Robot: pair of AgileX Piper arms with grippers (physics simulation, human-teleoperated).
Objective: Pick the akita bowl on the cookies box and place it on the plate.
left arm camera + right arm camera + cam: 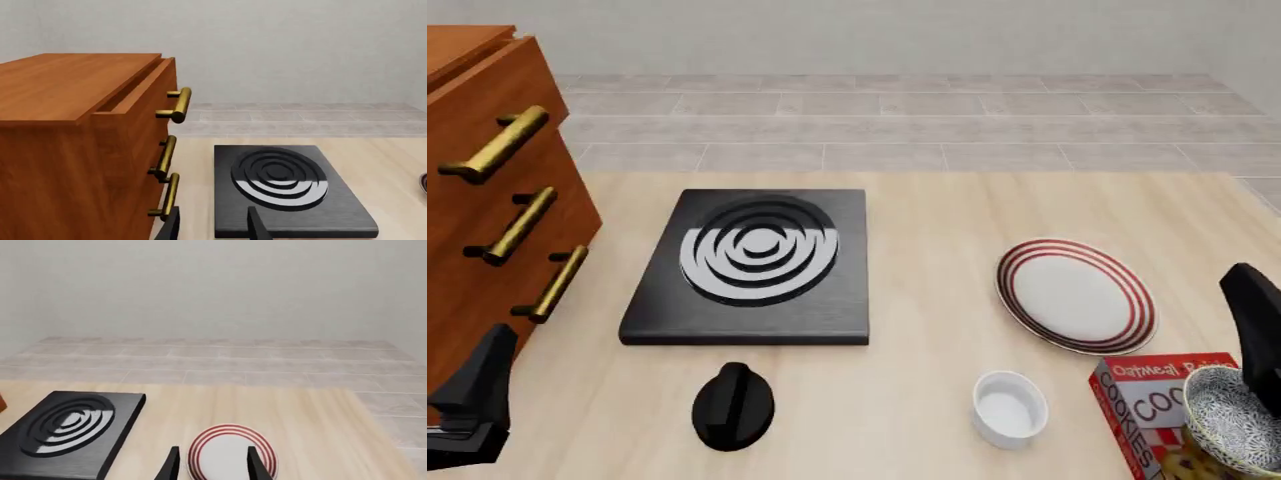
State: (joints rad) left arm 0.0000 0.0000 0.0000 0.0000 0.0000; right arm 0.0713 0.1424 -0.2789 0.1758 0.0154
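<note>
The akita bowl (1234,425), speckled black-and-white inside, sits on the red cookies box (1141,400) at the front right corner of the front view. The plate (1077,295) with red rings lies on the table just behind the box. My right gripper (1252,315) hangs above the bowl and box at the right edge. In the right wrist view my right gripper (212,467) is open, with the plate (230,452) showing beyond its fingers. My left gripper (213,227) is open and empty, near the cabinet at the front left (474,400).
A black stove slab (754,265) with grey rings lies left of centre. A wooden cabinet (481,190) with brass handles stands at the left, its drawers all shut. A white ramekin (1010,407) and a black knob (733,405) sit near the front edge.
</note>
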